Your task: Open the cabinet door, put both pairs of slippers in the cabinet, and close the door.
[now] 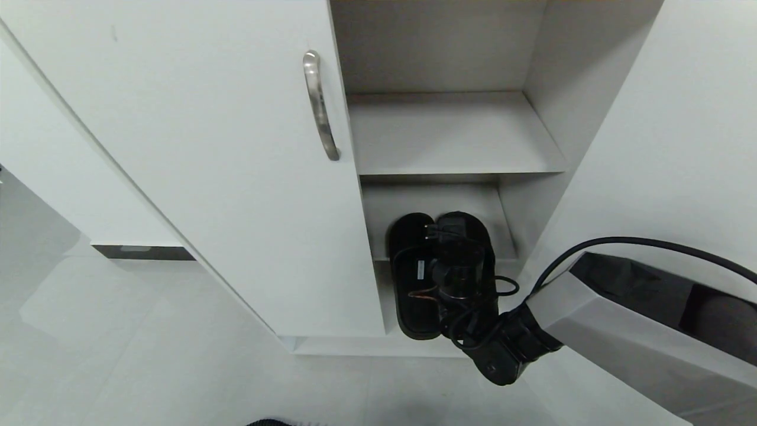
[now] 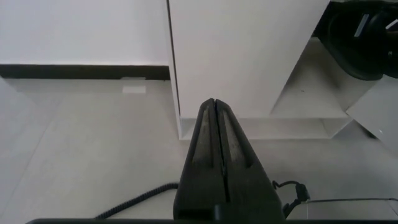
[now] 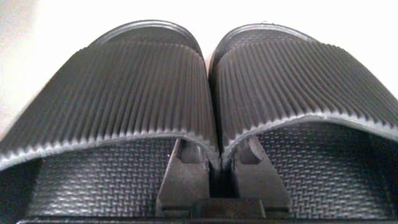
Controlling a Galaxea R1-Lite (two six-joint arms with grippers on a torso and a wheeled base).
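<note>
Slippers (image 1: 411, 284) in lower cabinet compartment (image 1: 505, 216) | right pincer (image 3: 214, 160) pinching their inner edges | left pincer (image 2: 215, 107) pressed together

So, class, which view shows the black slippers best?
The right wrist view: slippers close up, ribbed straps clear, inner edges pinched by the right pincer. The head view shows them low in the cabinet, partly behind that pincer. The left wrist view catches one dark edge.

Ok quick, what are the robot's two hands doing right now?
Left gripper: shut, holding nothing.
Right gripper: shut on the black slippers.
</note>
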